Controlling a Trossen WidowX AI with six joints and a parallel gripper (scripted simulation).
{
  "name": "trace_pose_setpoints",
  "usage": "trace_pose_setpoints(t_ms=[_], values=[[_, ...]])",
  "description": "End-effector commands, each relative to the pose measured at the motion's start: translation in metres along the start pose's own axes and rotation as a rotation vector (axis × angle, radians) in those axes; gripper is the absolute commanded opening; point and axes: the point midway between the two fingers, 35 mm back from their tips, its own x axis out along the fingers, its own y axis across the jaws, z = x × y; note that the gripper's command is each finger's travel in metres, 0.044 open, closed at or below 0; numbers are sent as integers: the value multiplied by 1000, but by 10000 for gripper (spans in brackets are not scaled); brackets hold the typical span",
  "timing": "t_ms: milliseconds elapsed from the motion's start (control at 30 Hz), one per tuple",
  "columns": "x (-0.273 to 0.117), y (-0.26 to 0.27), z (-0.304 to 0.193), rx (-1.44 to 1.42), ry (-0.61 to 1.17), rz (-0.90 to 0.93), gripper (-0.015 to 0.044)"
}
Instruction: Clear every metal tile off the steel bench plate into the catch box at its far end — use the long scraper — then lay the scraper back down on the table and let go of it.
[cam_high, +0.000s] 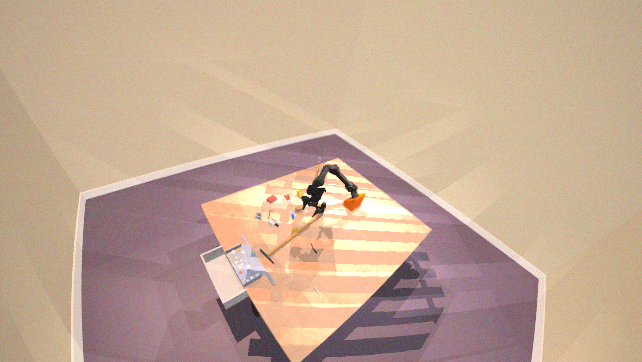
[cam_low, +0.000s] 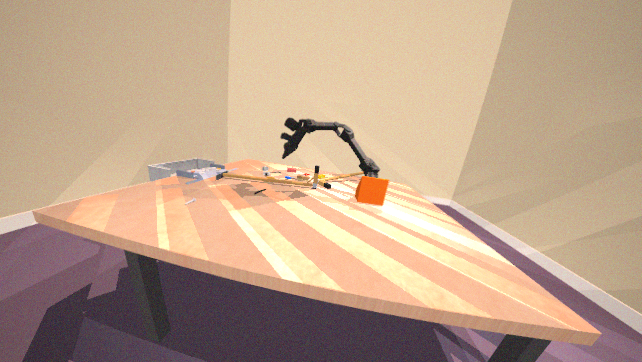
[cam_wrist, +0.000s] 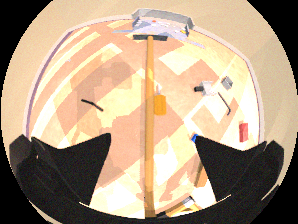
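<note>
The long scraper (cam_high: 295, 235) (cam_low: 260, 178) (cam_wrist: 150, 100) lies on the table, its dark blade (cam_high: 266, 255) (cam_wrist: 150, 37) toward the steel plate (cam_high: 255, 263). Several small pale tiles (cam_high: 237, 260) and a few orange and greyish pieces are on the plate; their exact kinds are too small to tell. The grey-walled catch box (cam_high: 222, 277) (cam_low: 172, 170) (cam_wrist: 162, 14) is at the plate's far end, past the table edge. My gripper (cam_high: 311, 208) (cam_low: 283, 146) (cam_wrist: 152, 135) is open and empty, above the table. In the wrist view the wooden handle runs between its fingers, below them.
An orange-yellow object (cam_high: 294, 230) (cam_wrist: 159, 105) lies beside the handle. A bent black rod (cam_high: 313, 248) (cam_low: 260, 191) (cam_wrist: 92, 104) lies on its other side. A red block (cam_high: 271, 199) (cam_wrist: 243, 132) and small tools lie nearby. An orange block (cam_high: 354, 202) (cam_low: 372, 191) is at the arm's base.
</note>
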Motion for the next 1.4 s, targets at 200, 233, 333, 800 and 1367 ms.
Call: trace_pose_setpoints(t_ms=[200, 233, 333, 800, 1367], values=[[-25, -4, -17, -4, -17, -1, 440], [-27, -5, -18, -4, -19, 0, 440], [-34, -6, -24, -5, -25, 0, 440], [-64, -11, -51, -11, -52, 4, 440], [-92, -16, -91, -18, -86, 10, 440]])
